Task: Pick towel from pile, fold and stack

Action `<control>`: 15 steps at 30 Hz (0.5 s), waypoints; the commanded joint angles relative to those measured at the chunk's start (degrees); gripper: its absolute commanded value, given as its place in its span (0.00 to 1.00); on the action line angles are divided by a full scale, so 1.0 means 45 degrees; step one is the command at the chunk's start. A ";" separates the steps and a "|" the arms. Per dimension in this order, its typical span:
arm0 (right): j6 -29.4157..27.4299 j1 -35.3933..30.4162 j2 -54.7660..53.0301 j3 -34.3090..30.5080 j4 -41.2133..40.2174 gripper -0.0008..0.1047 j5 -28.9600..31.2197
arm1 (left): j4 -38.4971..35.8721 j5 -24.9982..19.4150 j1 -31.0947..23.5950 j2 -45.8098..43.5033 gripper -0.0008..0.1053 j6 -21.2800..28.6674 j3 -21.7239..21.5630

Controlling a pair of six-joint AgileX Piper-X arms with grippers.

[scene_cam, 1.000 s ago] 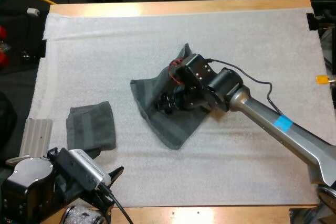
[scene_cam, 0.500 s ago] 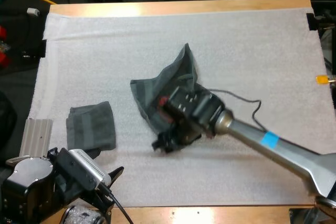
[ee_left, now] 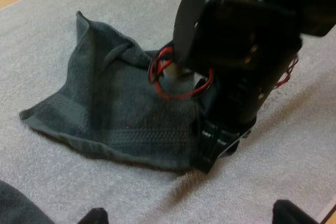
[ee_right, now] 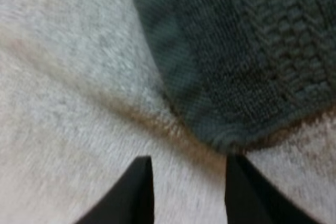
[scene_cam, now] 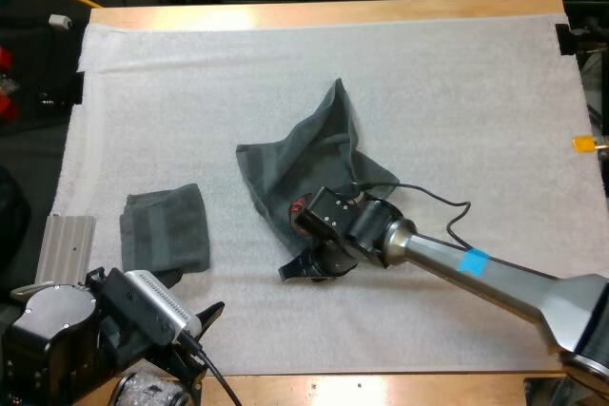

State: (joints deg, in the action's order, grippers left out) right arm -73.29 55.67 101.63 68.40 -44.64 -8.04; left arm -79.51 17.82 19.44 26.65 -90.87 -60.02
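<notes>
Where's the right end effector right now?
In the high view, the right end effector is over the white mat at the crumpled towel's near corner, right of the folded towel. It is open, just off that corner.

Soft, even light is falling from above on the white mat (scene_cam: 457, 102), and shadows there are staying faint. A pale glare is shining on the far edge of the wooden table (scene_cam: 228, 16) (the room beyond is lying in darkness). Up close, a brownish shadow is gathering under the corner of the towel (ee_right: 252, 51), and a darker one is lying beneath the right gripper (scene_cam: 303, 273).
</notes>
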 commanded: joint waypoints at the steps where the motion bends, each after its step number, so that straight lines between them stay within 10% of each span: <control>1: 0.0050 -0.0039 0.0185 0.0021 0.0066 0.31 0.0032 | 0.0026 0.0102 0.0046 -0.0047 0.57 -0.0036 -0.0066; 15: 0.0453 -0.0039 0.1210 0.0021 0.0807 0.31 0.1159 | 0.0026 0.0102 0.0046 -0.0047 0.57 -0.0036 -0.0066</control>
State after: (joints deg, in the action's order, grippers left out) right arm -71.49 55.67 107.05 68.40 -41.76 -3.66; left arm -79.51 17.82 19.44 26.65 -90.87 -60.02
